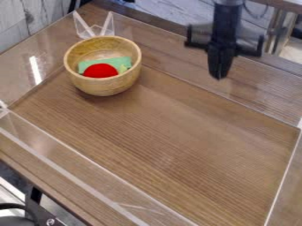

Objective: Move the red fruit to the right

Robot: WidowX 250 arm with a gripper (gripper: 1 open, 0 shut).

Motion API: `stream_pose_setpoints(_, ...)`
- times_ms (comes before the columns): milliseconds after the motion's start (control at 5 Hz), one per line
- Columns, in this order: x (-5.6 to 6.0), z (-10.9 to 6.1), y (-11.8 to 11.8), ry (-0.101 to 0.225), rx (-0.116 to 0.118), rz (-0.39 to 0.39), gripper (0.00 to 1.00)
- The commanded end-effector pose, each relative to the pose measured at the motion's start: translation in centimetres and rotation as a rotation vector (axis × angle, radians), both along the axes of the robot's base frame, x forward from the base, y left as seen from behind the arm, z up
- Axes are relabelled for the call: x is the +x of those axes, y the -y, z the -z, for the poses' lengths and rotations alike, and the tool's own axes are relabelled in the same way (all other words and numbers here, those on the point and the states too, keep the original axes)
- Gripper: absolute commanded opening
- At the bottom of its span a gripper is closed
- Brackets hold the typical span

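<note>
A matt black claw (221, 73) hangs above a bench (177, 132) of brown wood grain, walled by clear, glossy plastic panels (48, 150). To its left, a pale, smooth wooden bowl (102, 67) holds the smooth red fruit (104, 68).

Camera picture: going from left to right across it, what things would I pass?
Wooden bowl → green object in the bowl → red fruit in the bowl → robot's gripper, shut, pointing down over the table.
</note>
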State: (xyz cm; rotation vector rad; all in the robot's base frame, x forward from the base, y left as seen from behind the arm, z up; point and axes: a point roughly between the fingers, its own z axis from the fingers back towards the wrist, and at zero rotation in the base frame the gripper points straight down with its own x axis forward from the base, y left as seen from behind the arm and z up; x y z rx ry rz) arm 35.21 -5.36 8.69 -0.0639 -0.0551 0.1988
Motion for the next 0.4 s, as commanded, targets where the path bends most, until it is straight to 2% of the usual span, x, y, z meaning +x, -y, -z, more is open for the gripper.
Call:
stream_pose_setpoints(0,1.61,-1.29,0.32,0.069,-0.007,-0.006,1.00)
stream_pose_setpoints(200,2.16,-1.05,0.00,0.061,-0.001,-0.016,1.00)
